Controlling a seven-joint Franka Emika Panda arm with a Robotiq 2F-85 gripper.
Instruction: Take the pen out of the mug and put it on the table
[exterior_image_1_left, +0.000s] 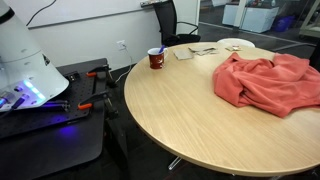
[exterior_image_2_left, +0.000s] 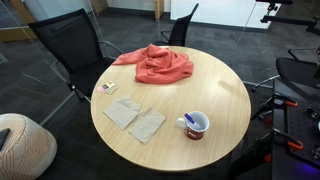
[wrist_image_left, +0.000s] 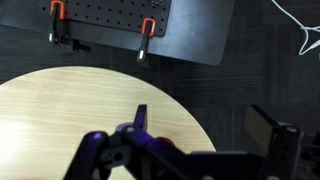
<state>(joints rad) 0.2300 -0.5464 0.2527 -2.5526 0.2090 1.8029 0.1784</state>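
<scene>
The dark end effector (wrist_image_left: 200, 115) fills the bottom of the wrist view with its jaws spread wide and nothing between them. Below it lies the curved edge of the large round light wood-grain surface (wrist_image_left: 70, 110). Past that edge is a strip of dark floor, then a black perforated platform (wrist_image_left: 150, 25) with two orange-handled clamps (wrist_image_left: 146, 28) on its near edge.

In both exterior views the small dark red cylindrical mug with a white rim (exterior_image_1_left: 156, 58) (exterior_image_2_left: 195, 125) stands upright on the surface (exterior_image_1_left: 180, 120) (exterior_image_2_left: 205, 85), close to its edge. The thin blue pen with a pale part (exterior_image_2_left: 188, 121) (exterior_image_1_left: 161, 49) is inside the mug, leaning against the rim with its top sticking out above it.

Just beside the mug in an exterior view lie two flat tan paper napkins (exterior_image_2_left: 135, 118), side by side. Farther from the mug than the napkins is a small pale card (exterior_image_2_left: 106, 88). Well apart from the mug, on the opposite side of the surface, is a crumpled salmon-red cloth (exterior_image_2_left: 160, 62) (exterior_image_1_left: 265, 80).

Off the surface on the mug's side, in an exterior view, is the white robot base (exterior_image_1_left: 20, 50) on the black platform. Black office chairs (exterior_image_2_left: 70, 45) stand beyond the cloth, far from the mug
</scene>
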